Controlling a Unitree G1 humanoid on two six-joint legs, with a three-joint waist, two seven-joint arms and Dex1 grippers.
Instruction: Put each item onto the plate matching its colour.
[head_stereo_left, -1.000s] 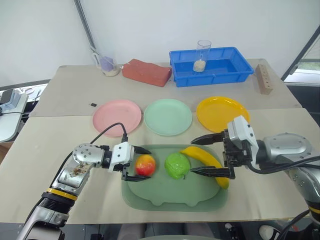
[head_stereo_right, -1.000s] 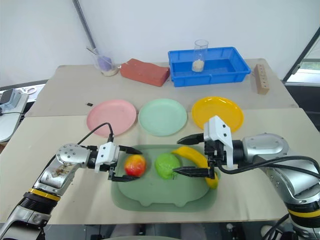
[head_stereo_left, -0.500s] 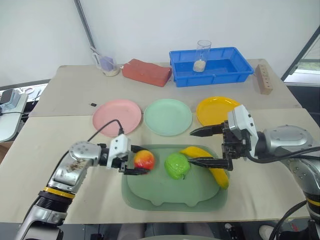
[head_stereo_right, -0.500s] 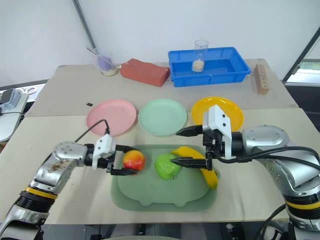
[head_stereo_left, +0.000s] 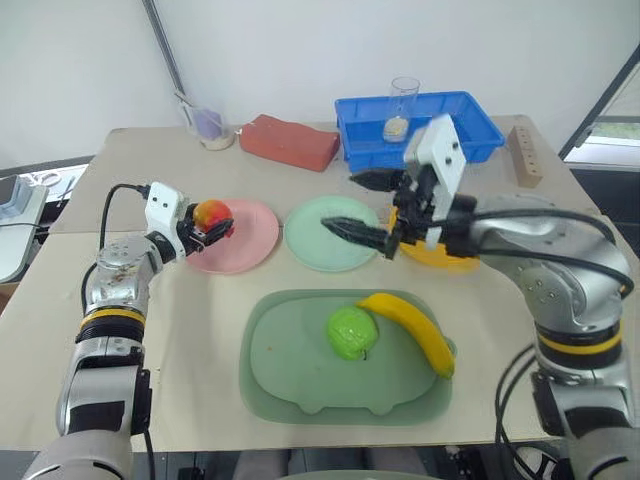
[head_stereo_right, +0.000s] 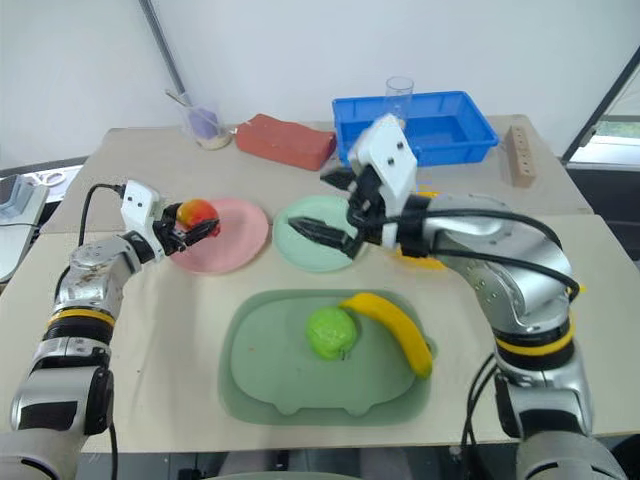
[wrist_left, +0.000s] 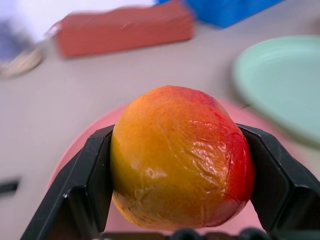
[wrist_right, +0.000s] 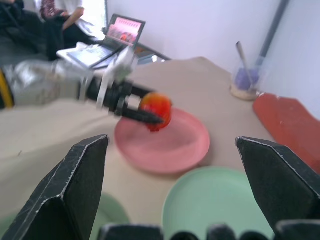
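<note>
The left claw (head_stereo_left: 208, 224) clamped the red-orange apple (head_stereo_left: 211, 215) over the pink plate's (head_stereo_left: 250, 236) left side; the right claw (head_stereo_left: 361, 205), spread wide, partly hid the yellow plate (head_stereo_left: 440, 255).

Silver-grey metal arms with rounded joint housings, each banded in yellow and black near the forearm. White boxy wrist modules, black two-finger grippers (left (head_stereo_left: 210, 224), right (head_stereo_left: 352, 203)). Black cables looping over the left wrist and below the right elbow.
</note>
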